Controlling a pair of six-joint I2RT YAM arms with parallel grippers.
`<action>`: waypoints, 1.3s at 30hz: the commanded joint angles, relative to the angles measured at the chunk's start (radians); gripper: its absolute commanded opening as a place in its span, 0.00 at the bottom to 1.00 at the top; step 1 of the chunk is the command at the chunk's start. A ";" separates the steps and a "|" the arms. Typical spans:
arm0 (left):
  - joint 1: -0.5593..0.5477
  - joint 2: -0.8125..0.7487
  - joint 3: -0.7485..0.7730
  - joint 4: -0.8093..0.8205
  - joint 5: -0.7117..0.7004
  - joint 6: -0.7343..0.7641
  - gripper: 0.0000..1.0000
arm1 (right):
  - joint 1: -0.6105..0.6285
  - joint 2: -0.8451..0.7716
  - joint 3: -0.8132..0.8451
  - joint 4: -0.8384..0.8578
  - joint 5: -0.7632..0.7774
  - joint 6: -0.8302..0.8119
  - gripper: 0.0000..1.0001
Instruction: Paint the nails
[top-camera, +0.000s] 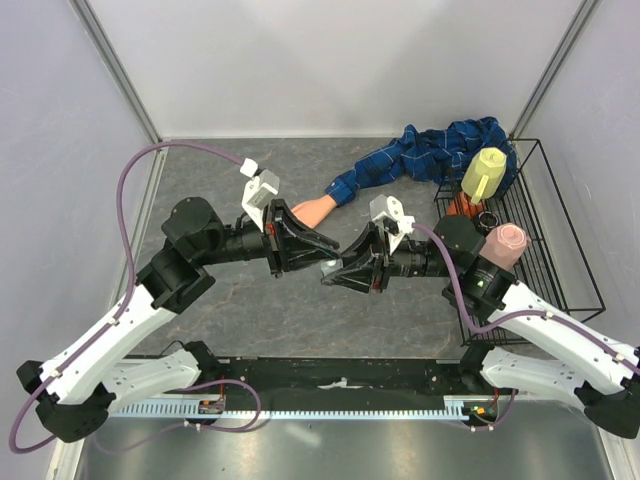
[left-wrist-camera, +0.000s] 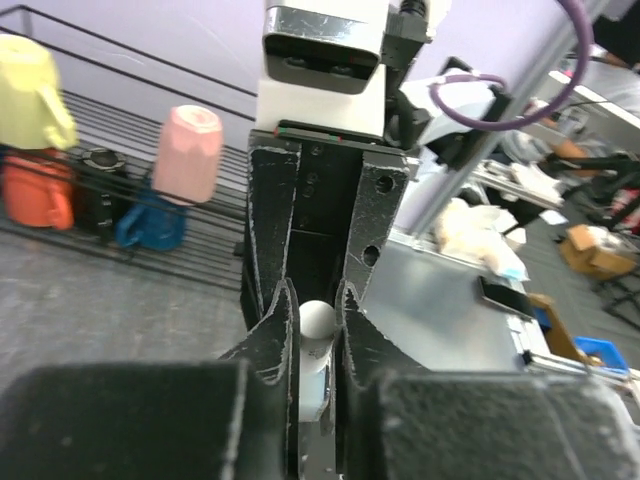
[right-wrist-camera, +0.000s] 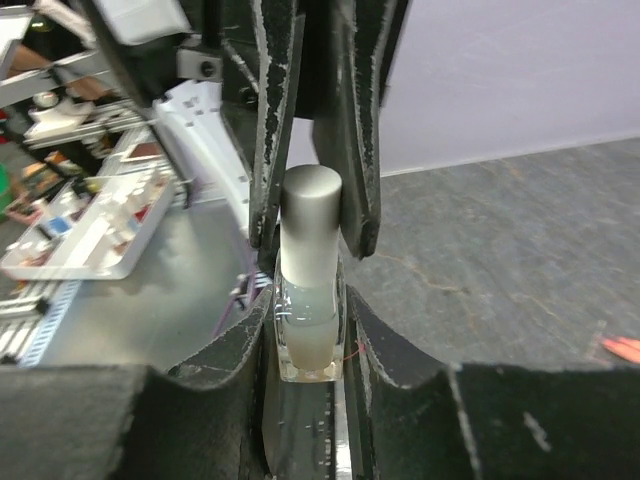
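Since the mannequin hand (top-camera: 314, 210) is partly hidden behind the left arm (top-camera: 195, 240), its nails cannot be made out. It is laid on the desk (top-camera: 200, 175) toward the far edge, just behind both pairs of fingers. A clear bottle (right-wrist-camera: 310, 310) is gripped by the right fingers (right-wrist-camera: 400, 350); its cap (right-wrist-camera: 311, 205) is clamped by the left fingers (right-wrist-camera: 270, 130).

High rear overhead view; two close, opposed wrist views of one bottle (right-wrist-camera: 308, 290)
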 joint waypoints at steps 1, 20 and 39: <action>-0.010 -0.004 0.090 -0.096 -0.191 0.054 0.02 | -0.014 0.030 0.072 -0.030 0.222 -0.076 0.00; -0.160 0.335 0.506 -0.498 -1.038 -0.133 0.11 | 0.146 0.168 0.095 0.103 0.816 -0.453 0.00; 0.084 -0.053 0.239 -0.340 -0.084 0.036 0.75 | 0.064 0.099 0.006 0.204 0.004 -0.027 0.00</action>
